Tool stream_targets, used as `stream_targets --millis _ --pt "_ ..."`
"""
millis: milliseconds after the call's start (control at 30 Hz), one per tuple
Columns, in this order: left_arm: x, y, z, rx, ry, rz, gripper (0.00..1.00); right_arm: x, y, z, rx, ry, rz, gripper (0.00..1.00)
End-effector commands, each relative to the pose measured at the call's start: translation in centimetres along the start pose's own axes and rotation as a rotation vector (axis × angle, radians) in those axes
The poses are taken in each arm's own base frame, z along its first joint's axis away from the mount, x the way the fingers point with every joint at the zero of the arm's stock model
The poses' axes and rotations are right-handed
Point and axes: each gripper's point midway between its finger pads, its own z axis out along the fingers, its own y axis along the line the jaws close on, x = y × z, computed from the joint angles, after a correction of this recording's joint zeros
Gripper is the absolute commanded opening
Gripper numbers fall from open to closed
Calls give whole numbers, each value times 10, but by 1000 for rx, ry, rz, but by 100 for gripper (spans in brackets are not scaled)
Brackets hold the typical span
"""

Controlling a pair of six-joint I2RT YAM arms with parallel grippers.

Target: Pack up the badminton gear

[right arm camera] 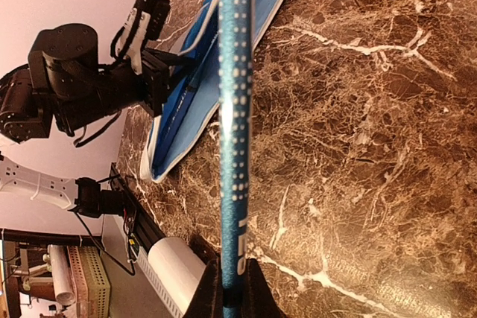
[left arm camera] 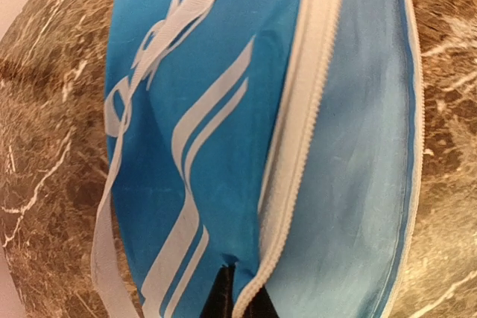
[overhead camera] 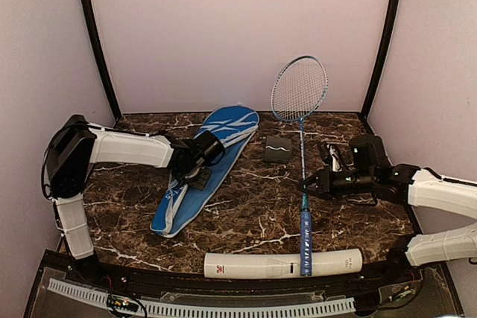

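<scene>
We are seeing a tabletop [overhead camera: 253, 217] of polished brown stone-look veined in white, catching a soft gloss. We are reading the bag [left arm camera: 209, 184] as matt woven cloth with white webbing trim, the racket [right arm camera: 235, 109] shaft as glossy blue, and the tube [overhead camera: 246, 265] as smooth white.

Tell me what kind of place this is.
Probably a robot test booth in a lab: a left arm and right arm at the edge of a marble-patterned table, closed in by plain walls.

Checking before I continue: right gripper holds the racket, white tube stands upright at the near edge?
Not quite: the white tube lies on its side at the near edge, seen in the top view; the right gripper does hold the racket.
</scene>
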Motion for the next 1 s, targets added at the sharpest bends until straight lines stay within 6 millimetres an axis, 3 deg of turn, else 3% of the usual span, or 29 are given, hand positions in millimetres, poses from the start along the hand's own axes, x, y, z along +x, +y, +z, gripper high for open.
stream_targets --millis 0,167,267,367,600,800,967 --pt "-16 48 -18 -39 -90 -133 0 -15 34 2 -96 -26 -81 0" --pt "-1 77 -20 -43 -78 -200 0 -11 46 10 -121 19 -112 0" --pt "0 79 -22 3 -86 -238 0 -9 55 15 -145 44 -126 0" --pt "-9 70 -28 89 -117 -264 0 -4 64 18 -177 78 -130 0" --pt "-50 46 -47 276 -215 -310 0 23 76 14 -250 194 -98 0" --pt "-69 48 -51 346 -262 -350 0 49 69 1 -261 280 -32 0" --pt "-78 63 -50 350 -291 -392 0 83 68 -9 -322 413 38 0"
